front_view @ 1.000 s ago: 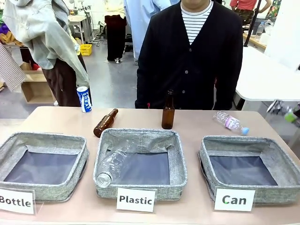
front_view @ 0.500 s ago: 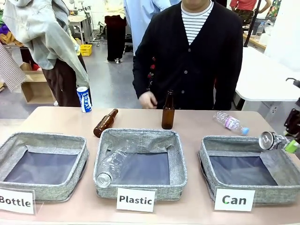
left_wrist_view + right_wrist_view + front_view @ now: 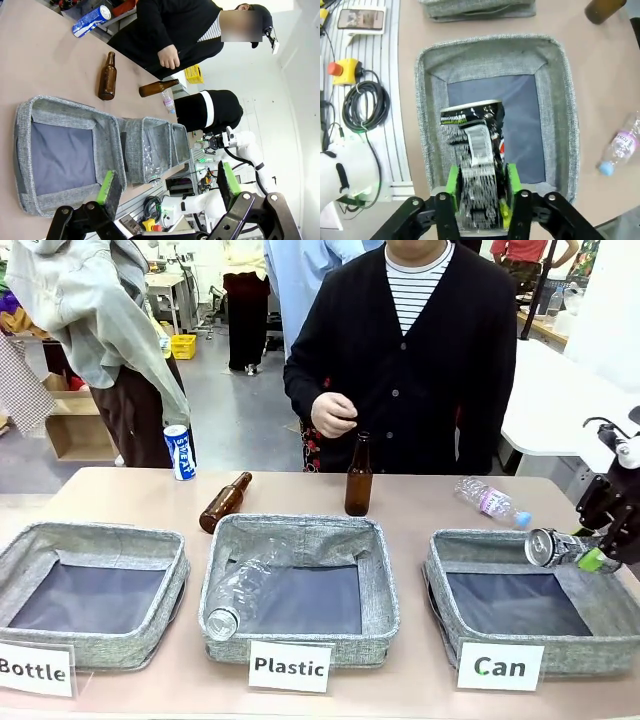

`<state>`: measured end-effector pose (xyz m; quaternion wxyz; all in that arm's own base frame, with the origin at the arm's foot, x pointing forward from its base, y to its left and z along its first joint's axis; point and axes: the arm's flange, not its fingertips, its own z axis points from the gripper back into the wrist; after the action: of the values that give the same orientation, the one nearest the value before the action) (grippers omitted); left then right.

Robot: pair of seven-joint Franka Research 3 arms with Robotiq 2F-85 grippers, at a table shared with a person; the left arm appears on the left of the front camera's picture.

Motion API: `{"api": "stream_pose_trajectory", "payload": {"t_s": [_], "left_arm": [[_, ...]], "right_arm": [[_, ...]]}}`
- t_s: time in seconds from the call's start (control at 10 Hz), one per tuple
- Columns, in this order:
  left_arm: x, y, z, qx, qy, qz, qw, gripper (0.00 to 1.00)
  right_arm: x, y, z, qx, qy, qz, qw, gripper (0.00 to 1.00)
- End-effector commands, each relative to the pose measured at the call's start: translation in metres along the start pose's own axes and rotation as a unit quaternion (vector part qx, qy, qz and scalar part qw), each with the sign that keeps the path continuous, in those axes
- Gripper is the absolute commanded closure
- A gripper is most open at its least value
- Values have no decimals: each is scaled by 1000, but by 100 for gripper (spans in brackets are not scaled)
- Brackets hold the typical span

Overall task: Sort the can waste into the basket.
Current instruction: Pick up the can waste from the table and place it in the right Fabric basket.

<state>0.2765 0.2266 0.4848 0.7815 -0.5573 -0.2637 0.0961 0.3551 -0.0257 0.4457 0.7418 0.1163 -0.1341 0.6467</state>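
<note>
My right gripper [image 3: 596, 553] [image 3: 479, 187] is shut on the crushed silver and dark can [image 3: 553, 547] [image 3: 477, 160], holding it lying flat above the right rim of the grey "Can" basket [image 3: 440, 570] [image 3: 555, 115], over its dark floor. The blue and white "SWEAT" can [image 3: 180, 451] [image 3: 91, 20] stands at the table's far left edge. My left gripper [image 3: 165, 185] hangs open above the table with nothing between its fingers.
The "Plastic" basket [image 3: 385, 585] holds a clear bottle [image 3: 238, 593]; the "Bottle" basket [image 3: 170, 575] is at the left. Two brown bottles, one lying [image 3: 224, 502], one upright [image 3: 359, 476], and a clear plastic bottle [image 3: 489, 502] are at the far side. The person's hand [image 3: 333, 414] hovers above the upright bottle.
My right gripper came in from the right with the crushed can and moved left over the "Can" basket. The person's hand rose to waist height.
</note>
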Motion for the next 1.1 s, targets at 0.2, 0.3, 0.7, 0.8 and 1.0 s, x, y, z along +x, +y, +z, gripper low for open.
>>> {"api": "stream_pose_trajectory", "payload": {"t_s": [0.2, 0.3, 0.7, 0.8, 1.0], "left_arm": [[0, -2, 1, -4, 2, -10, 1000, 0], [0, -2, 1, -4, 2, -10, 1000, 0], [0, -2, 1, -4, 2, -10, 1000, 0], [0, -2, 1, -4, 2, -10, 1000, 0], [0, -2, 1, -4, 2, -10, 1000, 0]], "right_arm": [[4, 1, -4, -12, -13, -21, 1000, 0], [5, -1, -3, -7, -14, -38, 999, 0], [12, -10, 4, 20, -79, -212, 974, 0], [26, -17, 12, 54, -206, -413, 886, 0], [22, -33, 26, 147, -297, -586, 740, 0]]}}
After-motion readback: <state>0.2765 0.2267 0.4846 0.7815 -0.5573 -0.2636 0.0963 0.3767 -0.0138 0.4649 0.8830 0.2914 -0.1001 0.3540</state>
